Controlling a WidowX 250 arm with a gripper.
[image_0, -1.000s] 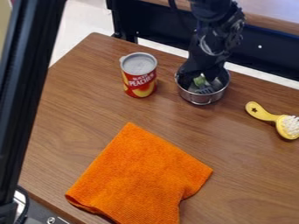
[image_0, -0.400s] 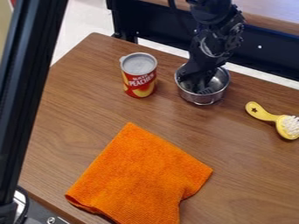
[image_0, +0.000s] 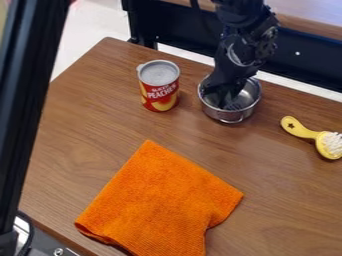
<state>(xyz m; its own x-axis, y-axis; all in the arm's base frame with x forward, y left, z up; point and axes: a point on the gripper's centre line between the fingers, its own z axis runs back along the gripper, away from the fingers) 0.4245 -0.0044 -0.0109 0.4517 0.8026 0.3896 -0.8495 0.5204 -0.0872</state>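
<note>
Your arm (image_0: 239, 52) hangs from the top edge, its gripper (image_0: 224, 99) angled down inside the pot (image_0: 229, 116), right of upper centre (whether wide or narrow, you cannot tell).

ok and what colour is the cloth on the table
The cloth is plain bright orange, seen best in the camera view.

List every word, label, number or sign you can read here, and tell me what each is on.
"PEACHES": in pale letters on the red label of the can.
A smaller word above it, on the same label: too small to read for certain.
A dark star, a shape rather than text: on the handle of the yellow brush.
I can make out no words or numbers on the metal pot or the orange cloth.
</note>
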